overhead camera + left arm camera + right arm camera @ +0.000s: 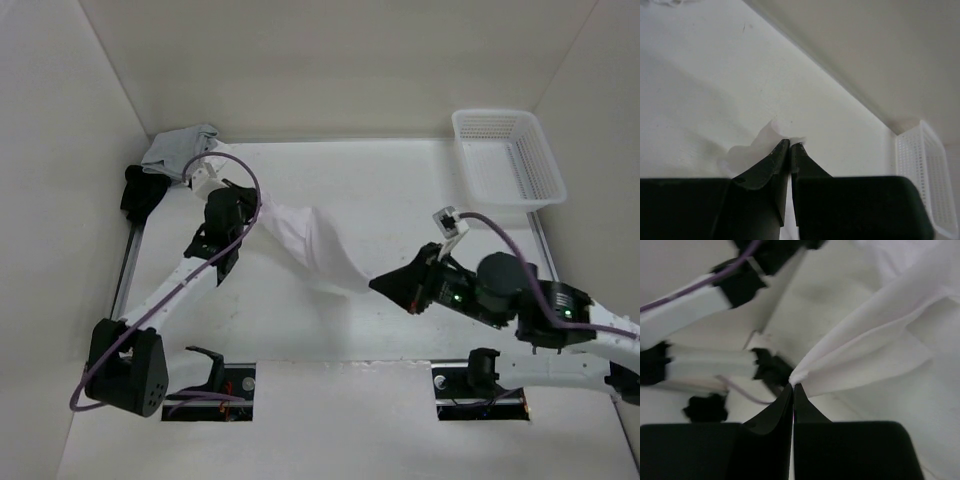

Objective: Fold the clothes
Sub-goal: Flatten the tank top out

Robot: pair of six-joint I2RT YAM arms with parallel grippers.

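The clothes [312, 242], a thin white garment with a lilac tint, stretch in a band across the table between my two grippers. My left gripper [250, 212] is shut on the garment's upper-left end; in the left wrist view a small tuft of the clothes [771, 134] sticks out past the left gripper [790, 144]. At the lower right, my right gripper [378, 284] is shut on the other end. The right wrist view shows the clothes [875, 347] fanning out in taut folds from the right gripper [792, 385].
A folded grey-and-white pile [180, 150] sits in the far left corner of the table. A white mesh basket [508, 158] stands at the far right corner, also seen as a basket [925, 175] in the left wrist view. Walls enclose the table [380, 190].
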